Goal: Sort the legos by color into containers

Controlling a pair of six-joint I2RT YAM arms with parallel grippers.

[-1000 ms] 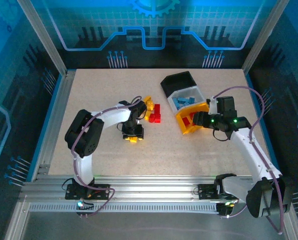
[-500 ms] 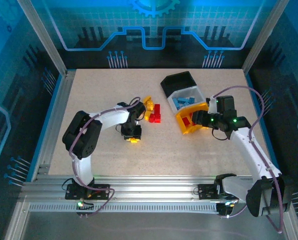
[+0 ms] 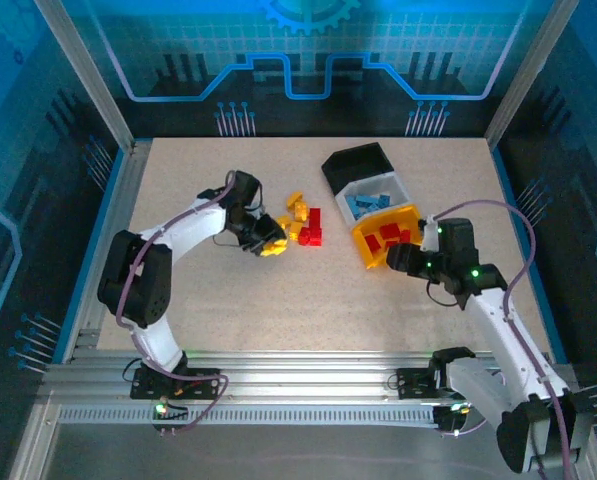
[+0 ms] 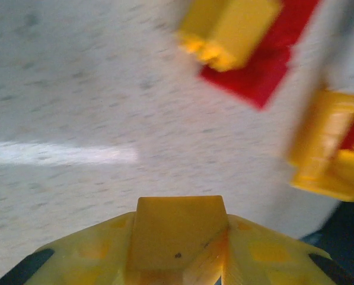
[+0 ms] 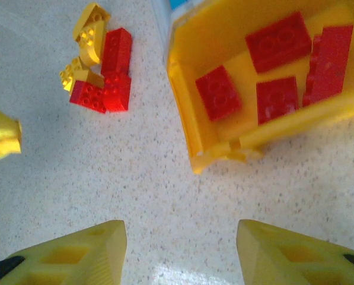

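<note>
My left gripper (image 3: 266, 240) is shut on a yellow lego (image 4: 177, 228) and holds it just above the table, left of a loose pile of yellow legos (image 3: 298, 212) and red legos (image 3: 312, 228). Beside the near corner of the yellow container (image 3: 371, 250) my right gripper (image 3: 394, 259) stands open and empty over bare table. That container holds several red legos (image 5: 278, 41). The translucent white container (image 3: 362, 188) holds blue legos (image 3: 370, 204). The black container (image 3: 356, 160) lies behind it. In the right wrist view the loose pile (image 5: 99, 65) lies at the upper left.
The three containers are bunched together at the right rear of the table (image 3: 228, 310). Aluminium rails (image 3: 278, 375) run along the near edge and posts stand at the sides. The left gripper's yellow tip (image 5: 0, 139) shows at the left edge of the right wrist view.
My left gripper closed on the yellow lego, lifted it and swung toward the back, beside the pile. My right gripper drew back from over the yellow container toward the near edge.
</note>
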